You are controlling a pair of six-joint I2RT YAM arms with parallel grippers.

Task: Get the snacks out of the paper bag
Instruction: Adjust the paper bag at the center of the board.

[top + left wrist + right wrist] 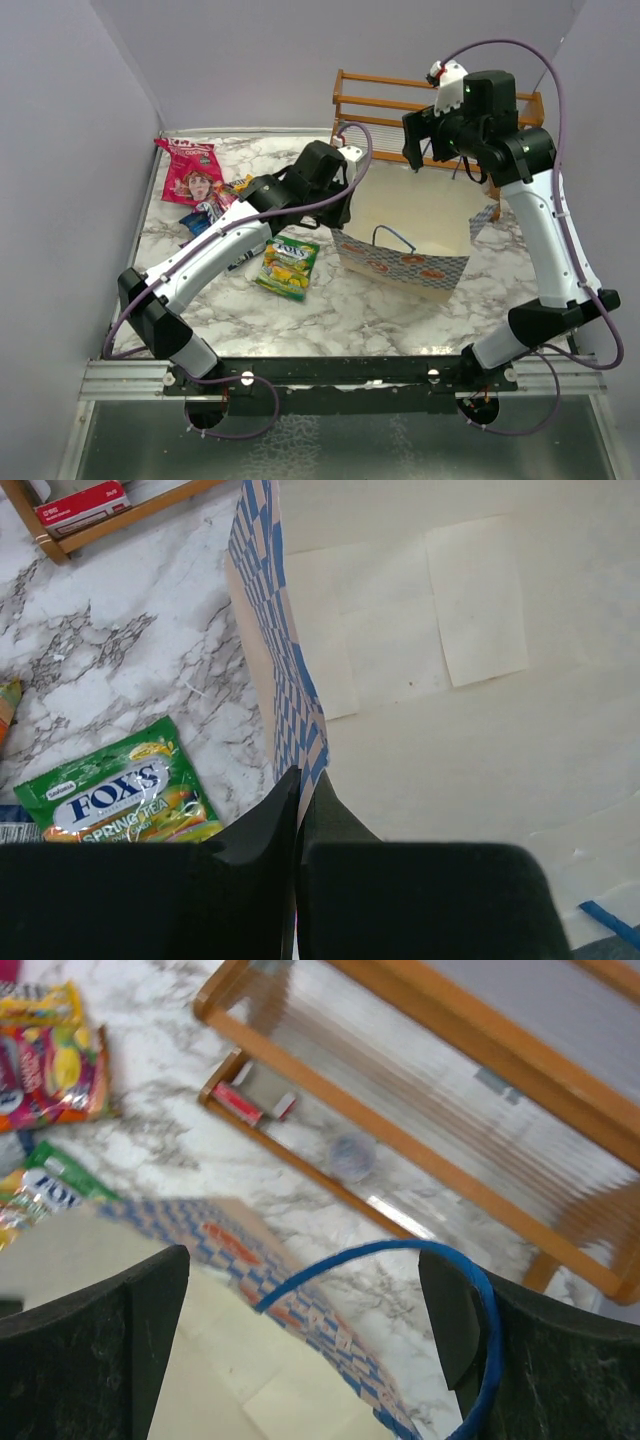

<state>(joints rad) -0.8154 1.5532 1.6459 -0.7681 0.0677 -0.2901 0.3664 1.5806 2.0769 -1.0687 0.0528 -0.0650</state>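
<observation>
The blue-and-white checkered paper bag (400,265) stands open mid-table, and only bare cream shows inside it (450,680). My left gripper (343,212) (300,780) is shut on the bag's left wall, one finger outside and one inside. My right gripper (425,152) (305,1290) hangs open over the bag's far right edge. A blue cord handle (380,1255) arches between its fingers and runs along the right one. Out on the marble lie snacks: a pink-red bag (190,172), a green-yellow packet (290,265) (120,800), and small packets (215,205) (50,1060).
A wooden rack (390,100) (450,1090) stands against the back wall right behind the bag, with a small red box (85,505) on its lower rail. Grey walls close in the table on the left, right and back.
</observation>
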